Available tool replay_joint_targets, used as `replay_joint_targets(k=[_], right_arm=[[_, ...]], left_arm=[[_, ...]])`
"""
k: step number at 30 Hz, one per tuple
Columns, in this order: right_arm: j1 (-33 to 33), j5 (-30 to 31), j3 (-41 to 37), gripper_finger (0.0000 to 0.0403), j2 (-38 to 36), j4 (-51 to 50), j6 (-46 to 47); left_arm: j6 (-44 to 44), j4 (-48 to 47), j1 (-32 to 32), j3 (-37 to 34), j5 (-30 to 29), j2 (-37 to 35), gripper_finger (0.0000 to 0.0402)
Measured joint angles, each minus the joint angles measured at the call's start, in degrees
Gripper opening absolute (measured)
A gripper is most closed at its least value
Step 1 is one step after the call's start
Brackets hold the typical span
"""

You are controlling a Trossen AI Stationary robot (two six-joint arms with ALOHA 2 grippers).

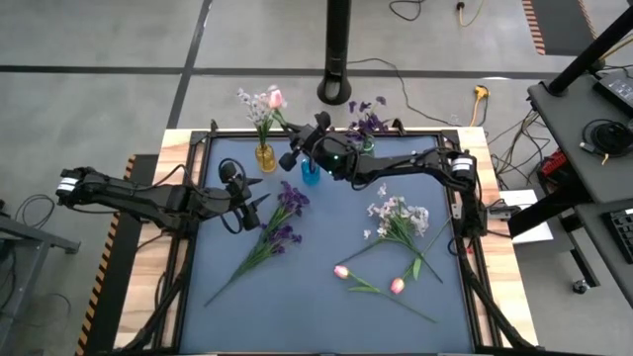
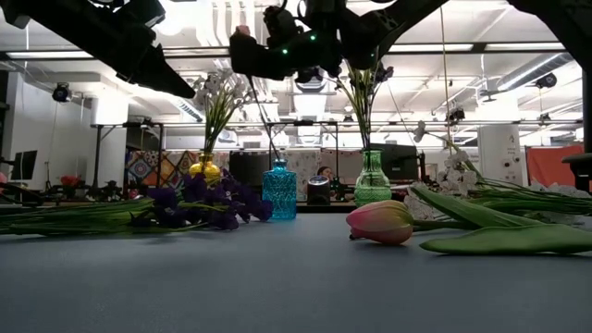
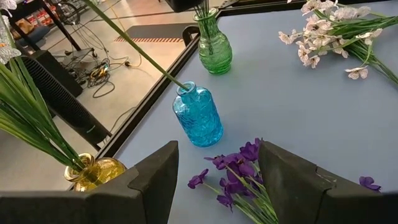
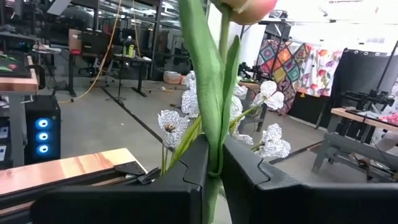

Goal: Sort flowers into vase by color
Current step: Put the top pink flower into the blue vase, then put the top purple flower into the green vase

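1. We see the right gripper point(image 1: 297, 155) above the blue vase point(image 1: 311, 172) at the far side of the table point(image 1: 326, 297), closed on a pink tulip point(image 4: 249, 7) stem whose lower end sits in that vase.
2. The left gripper point(image 1: 255, 210) hovers open and empty beside the purple flowers point(image 1: 282, 222) lying on the mat.
3. White flowers point(image 1: 399, 218) and two more tulips point(image 1: 368, 277) lie on the mat's right half.
4. A yellow vase point(image 1: 265, 156) holds white sprigs; a green vase point(image 3: 213, 45) holds purple blooms.
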Motion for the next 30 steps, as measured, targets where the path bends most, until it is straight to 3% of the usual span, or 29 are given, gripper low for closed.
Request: replay_joint_targets(k=[21, 30], right_arm=[[1.31, 2.99, 0.02, 0.0168, -4.87, -7.73, -0.16], [5.2, 2.95, 0.02, 0.0192, -8.13, -9.81, -5.9]], left_arm=[[0.0, 0.0, -0.02, -0.02, 0.0, -0.02, 0.0204], [-0.45, 0.01, -0.02, -0.02, 0.02, -0.02, 0.0204]])
